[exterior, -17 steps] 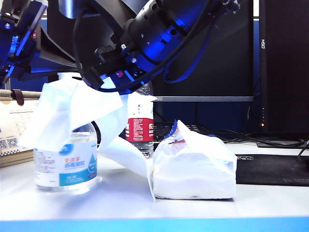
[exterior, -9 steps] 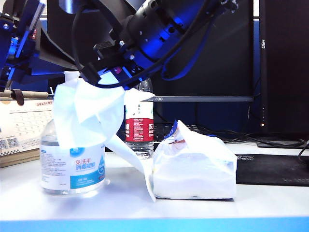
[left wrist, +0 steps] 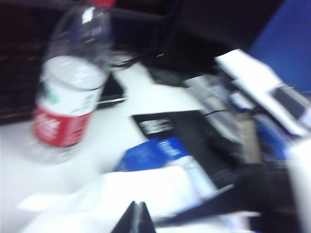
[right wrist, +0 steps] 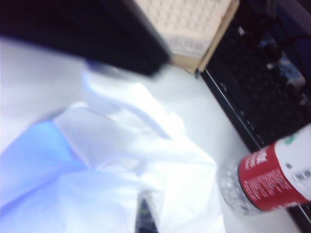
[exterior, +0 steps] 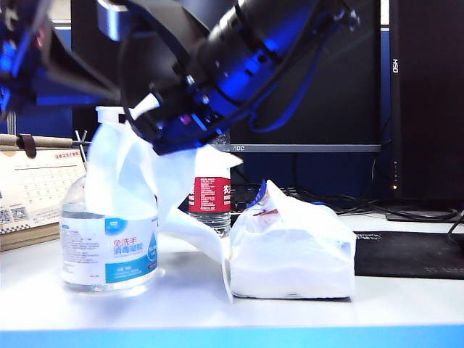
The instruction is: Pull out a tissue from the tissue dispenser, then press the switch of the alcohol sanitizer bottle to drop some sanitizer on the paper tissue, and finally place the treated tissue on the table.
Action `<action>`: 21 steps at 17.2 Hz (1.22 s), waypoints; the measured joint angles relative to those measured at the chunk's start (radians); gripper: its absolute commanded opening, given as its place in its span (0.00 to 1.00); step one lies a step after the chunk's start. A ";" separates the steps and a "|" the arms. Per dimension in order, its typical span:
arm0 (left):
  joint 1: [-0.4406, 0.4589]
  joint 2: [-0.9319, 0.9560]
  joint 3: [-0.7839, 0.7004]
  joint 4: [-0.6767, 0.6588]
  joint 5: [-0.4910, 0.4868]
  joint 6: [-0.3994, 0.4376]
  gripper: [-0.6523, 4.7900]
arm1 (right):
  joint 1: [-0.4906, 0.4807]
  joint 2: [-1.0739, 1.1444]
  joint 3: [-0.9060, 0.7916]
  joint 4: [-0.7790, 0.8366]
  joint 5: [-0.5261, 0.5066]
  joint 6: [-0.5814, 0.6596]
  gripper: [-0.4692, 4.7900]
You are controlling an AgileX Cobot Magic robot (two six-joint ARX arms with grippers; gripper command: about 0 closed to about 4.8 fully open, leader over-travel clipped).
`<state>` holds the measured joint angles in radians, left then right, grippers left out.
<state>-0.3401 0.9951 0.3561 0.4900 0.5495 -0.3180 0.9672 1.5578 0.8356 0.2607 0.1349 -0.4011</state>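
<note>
Two pincers [left wrist: 136, 213] [right wrist: 146, 213] closed, gel-filled sanitizer bottle [exterior: 109, 232]

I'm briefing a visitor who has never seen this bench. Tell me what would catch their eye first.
The big white tissue draped over the alcohol sanitizer bottle at the table's left, pinched in the shut right gripper reaching across from the upper right. Next, the bulging tissue dispenser at centre and the red-labelled water bottle behind it. The shut left gripper hangs over the tissue.
</note>
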 measured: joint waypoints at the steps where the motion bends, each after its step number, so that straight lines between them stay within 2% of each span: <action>1: 0.000 -0.017 0.000 -0.001 0.018 -0.017 0.11 | -0.008 0.003 0.000 0.007 -0.001 0.000 0.08; 3: 0.000 -0.045 0.000 -0.010 0.041 -0.051 0.11 | -0.022 0.005 0.000 0.039 -0.003 -0.003 0.08; 9: 0.000 -0.045 0.000 -0.091 0.067 -0.058 0.11 | -0.023 0.005 0.000 0.068 -0.004 -0.005 0.08; 13: 0.000 -0.045 0.000 -0.095 0.075 -0.055 0.11 | -0.023 0.005 0.000 0.079 -0.004 -0.004 0.08; 17: 0.000 -0.044 0.000 -0.052 0.032 -0.038 0.11 | -0.023 0.005 0.000 0.079 -0.004 -0.004 0.08; 21: 0.000 -0.045 0.034 -0.045 0.031 -0.035 0.11 | -0.023 0.005 0.000 0.079 -0.004 0.001 0.08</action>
<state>-0.3401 0.9504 0.3901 0.4450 0.5800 -0.3527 0.9443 1.5631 0.8360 0.3393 0.1307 -0.4004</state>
